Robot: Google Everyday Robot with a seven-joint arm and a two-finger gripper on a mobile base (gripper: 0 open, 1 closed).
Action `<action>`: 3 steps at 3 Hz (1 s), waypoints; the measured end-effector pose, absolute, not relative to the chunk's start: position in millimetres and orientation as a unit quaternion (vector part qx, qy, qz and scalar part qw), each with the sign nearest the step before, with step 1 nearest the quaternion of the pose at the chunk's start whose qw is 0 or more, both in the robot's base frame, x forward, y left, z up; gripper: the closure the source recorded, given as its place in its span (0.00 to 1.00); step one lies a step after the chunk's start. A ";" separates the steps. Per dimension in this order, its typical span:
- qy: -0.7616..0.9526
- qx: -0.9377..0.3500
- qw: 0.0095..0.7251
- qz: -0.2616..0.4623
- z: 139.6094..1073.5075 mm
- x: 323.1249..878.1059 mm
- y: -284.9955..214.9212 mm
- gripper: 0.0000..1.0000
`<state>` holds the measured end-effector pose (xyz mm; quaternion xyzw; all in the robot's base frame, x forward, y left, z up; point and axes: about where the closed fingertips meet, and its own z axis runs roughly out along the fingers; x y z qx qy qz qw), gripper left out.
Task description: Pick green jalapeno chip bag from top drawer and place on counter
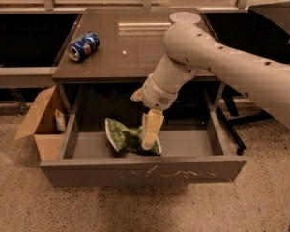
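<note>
The green jalapeno chip bag (120, 137) lies crumpled in the open top drawer (145, 171). The tool (150, 139) hangs down at the bag's right end; it is spread, not pinching. A blue soda can (83, 46) lies on the tabletop (135, 52).

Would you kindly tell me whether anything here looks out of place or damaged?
The soda can lies on its side on the counter. The top drawer has a scratched front. The gripper is down at the crumpled chip bag inside.
</note>
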<state>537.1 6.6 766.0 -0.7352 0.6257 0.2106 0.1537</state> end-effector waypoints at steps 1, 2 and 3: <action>0.614 -0.742 0.158 0.218 726.3 552.1 16.9 0.00; 0.612 -0.738 0.169 0.230 704.5 567.6 16.3 0.00; 0.615 -0.732 0.178 0.232 688.9 584.4 9.5 0.00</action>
